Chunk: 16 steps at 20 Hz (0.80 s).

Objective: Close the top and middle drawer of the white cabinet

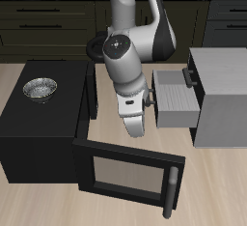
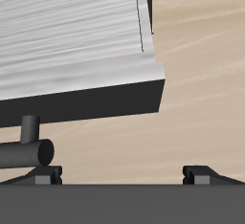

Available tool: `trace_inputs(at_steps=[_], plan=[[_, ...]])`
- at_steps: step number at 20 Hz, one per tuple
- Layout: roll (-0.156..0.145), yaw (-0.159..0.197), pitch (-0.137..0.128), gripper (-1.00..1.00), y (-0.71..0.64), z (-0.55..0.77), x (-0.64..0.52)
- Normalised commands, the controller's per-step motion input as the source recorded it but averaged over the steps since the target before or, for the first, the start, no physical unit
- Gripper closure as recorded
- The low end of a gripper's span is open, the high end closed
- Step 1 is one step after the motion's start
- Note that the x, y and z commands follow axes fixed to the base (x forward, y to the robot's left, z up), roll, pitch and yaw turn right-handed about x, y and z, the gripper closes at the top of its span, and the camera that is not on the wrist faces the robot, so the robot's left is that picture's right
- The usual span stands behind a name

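Hanging just off the pulled-out drawer (image 1: 177,97) of the white cabinet (image 1: 224,97), the gripper (image 1: 136,126) is seen with jaws spread wide and nothing held. In the wrist view the drawer front (image 2: 77,65) fills the space ahead of the jaws, its dark bar handle (image 2: 27,151) sitting just beside one fingertip (image 2: 43,173). The drawer's slide axis runs from the gripper straight into the cabinet, so a push along that line is judged to be needed. Which drawer this is, top or middle, cannot be told.
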Motion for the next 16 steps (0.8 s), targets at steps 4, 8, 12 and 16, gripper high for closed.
trace_inputs(at_steps=[4,8,12,16], plan=[[0.026,0.001,-0.024,-1.00,0.19,0.07,0.06],[0.008,-0.009,-0.036,-1.00,0.17,0.04,0.04],[0.018,-0.026,-0.021,-1.00,0.17,0.03,0.04],[0.017,-0.008,-0.011,-1.00,0.15,0.01,0.05]])
